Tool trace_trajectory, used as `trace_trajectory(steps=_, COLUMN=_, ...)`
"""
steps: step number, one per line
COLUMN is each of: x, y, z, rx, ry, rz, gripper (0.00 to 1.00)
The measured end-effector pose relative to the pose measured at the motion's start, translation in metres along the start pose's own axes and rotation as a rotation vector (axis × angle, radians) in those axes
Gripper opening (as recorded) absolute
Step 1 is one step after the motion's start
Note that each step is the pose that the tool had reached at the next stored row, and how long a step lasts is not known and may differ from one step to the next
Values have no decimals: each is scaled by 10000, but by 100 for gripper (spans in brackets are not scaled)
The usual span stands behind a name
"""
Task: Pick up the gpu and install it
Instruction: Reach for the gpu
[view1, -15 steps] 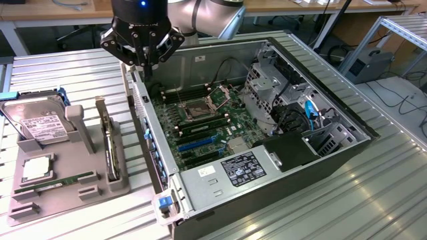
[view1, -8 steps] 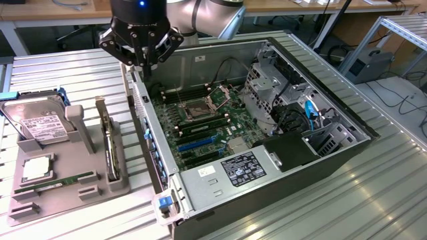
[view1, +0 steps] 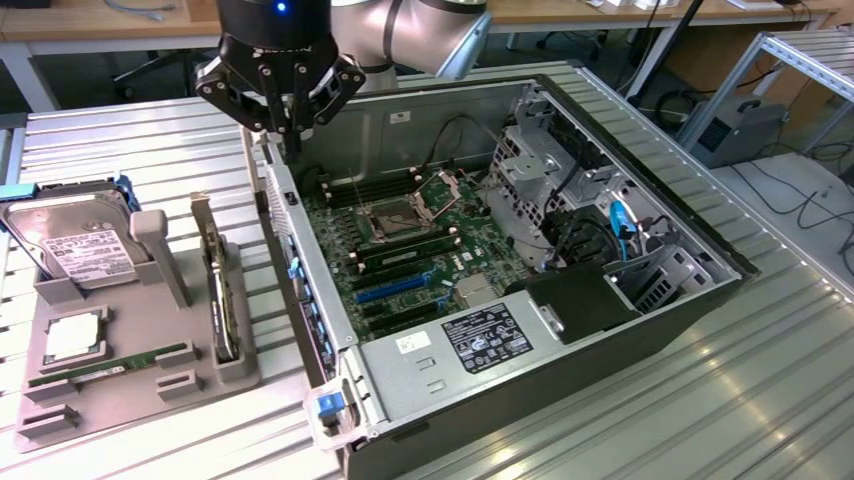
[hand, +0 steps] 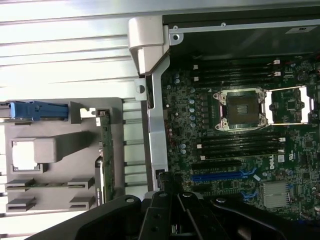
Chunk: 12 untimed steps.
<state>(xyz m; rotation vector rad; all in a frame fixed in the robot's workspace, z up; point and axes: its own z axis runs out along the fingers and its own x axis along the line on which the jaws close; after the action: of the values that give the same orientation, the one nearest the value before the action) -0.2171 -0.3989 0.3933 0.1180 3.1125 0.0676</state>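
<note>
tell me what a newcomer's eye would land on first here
The open computer case fills the middle of the exterior view, with its green motherboard and cpu socket exposed. The black gripper hangs over the case's wall on the exterior view's left. Further left, a grey holder carries a hard drive and the gpu standing on edge.

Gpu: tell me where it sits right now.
The gpu stands on edge in a slot of the grey holder at the exterior view's left, between the hard drive and the near wall of the open computer case.
</note>
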Motion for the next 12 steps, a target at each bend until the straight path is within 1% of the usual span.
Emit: trace_trajectory(steps=12, x=33, y=-2, z=-1, rx=0, ry=0, rz=0, gripper=11)
